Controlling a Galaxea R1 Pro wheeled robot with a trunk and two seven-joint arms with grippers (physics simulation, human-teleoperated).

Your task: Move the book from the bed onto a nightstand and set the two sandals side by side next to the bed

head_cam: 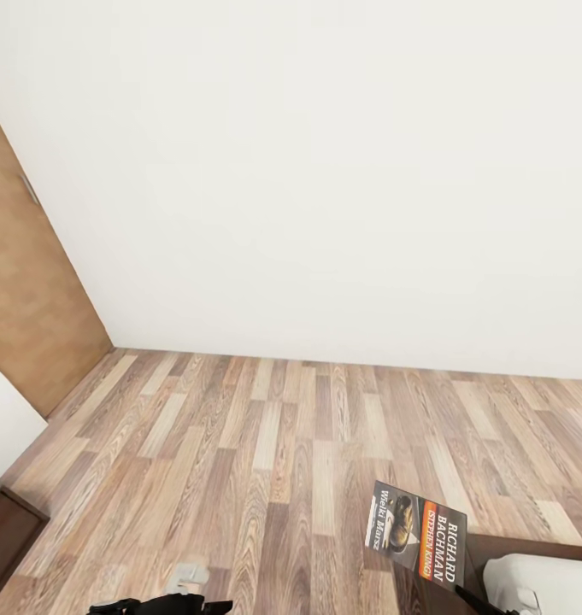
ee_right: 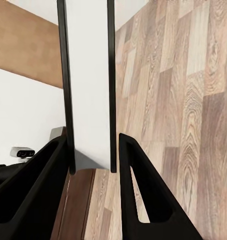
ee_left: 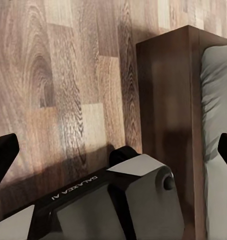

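Observation:
The book [head_cam: 414,534], its dark cover with an orange band and "RICHARD BACHMAN", hangs above the floor at the lower right in the head view. My right gripper [head_cam: 467,594] holds its lower corner. In the right wrist view the book [ee_right: 88,90] stands edge-on between the black fingers [ee_right: 143,200], and the right gripper [ee_right: 93,167] is shut on it. The bed [head_cam: 530,548] shows as a dark frame corner with pale mattress at the bottom right. My left gripper [ee_left: 113,150] is open and holds nothing, hanging over the floor beside the bed frame [ee_left: 168,100]. The sandals are out of view.
A white wall [head_cam: 325,171] faces me across the wood-plank floor [head_cam: 239,444]. A brown door [head_cam: 26,290] is at the left. A dark brown wooden corner [head_cam: 4,530] sits at the lower left; whether it is a nightstand I cannot tell.

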